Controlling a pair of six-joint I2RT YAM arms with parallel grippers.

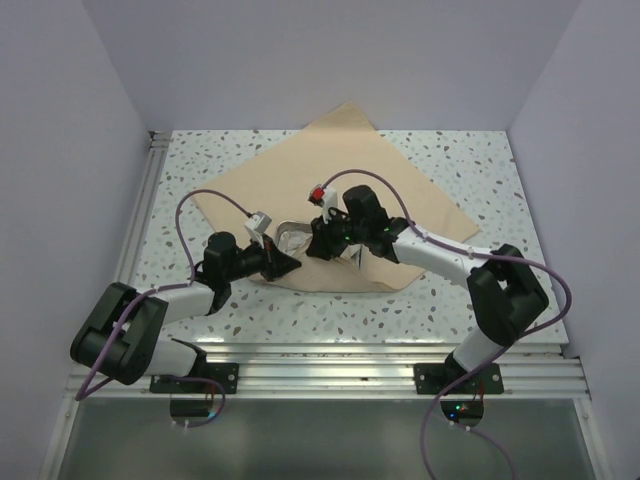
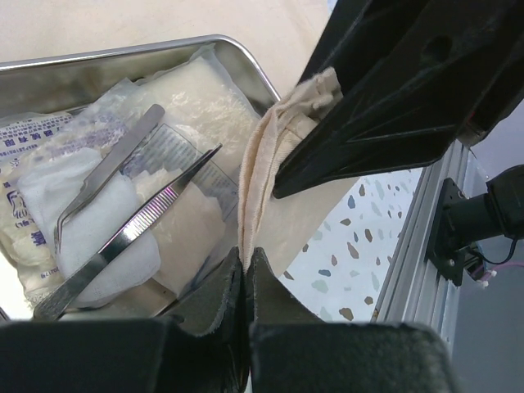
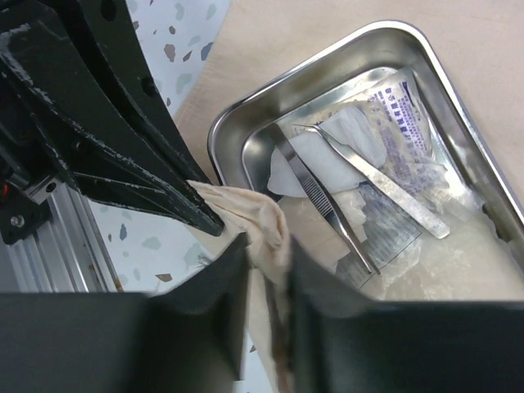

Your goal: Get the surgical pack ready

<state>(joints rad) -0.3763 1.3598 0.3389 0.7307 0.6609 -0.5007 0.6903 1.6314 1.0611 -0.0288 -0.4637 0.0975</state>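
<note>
The surgical pack's tan cloth wrap (image 1: 350, 160) lies spread on the table with the open steel tray (image 1: 292, 237) on it. The tray (image 2: 164, 45) holds white packets (image 2: 49, 139) and two steel tweezers (image 2: 139, 221). My left gripper (image 2: 246, 260) is shut on a raised fold of the cloth's near edge, right beside the tray. My right gripper (image 3: 270, 246) is closed on the same bunched fold (image 3: 262, 217), a little higher up. In the top view the left gripper (image 1: 288, 263) and right gripper (image 1: 322, 245) meet at the tray's near side.
The speckled table (image 1: 200, 160) is walled in white on three sides. An aluminium rail (image 1: 330, 360) runs along the near edge, close to the cloth's lifted edge, and shows as a rail (image 2: 426, 237) in the left wrist view.
</note>
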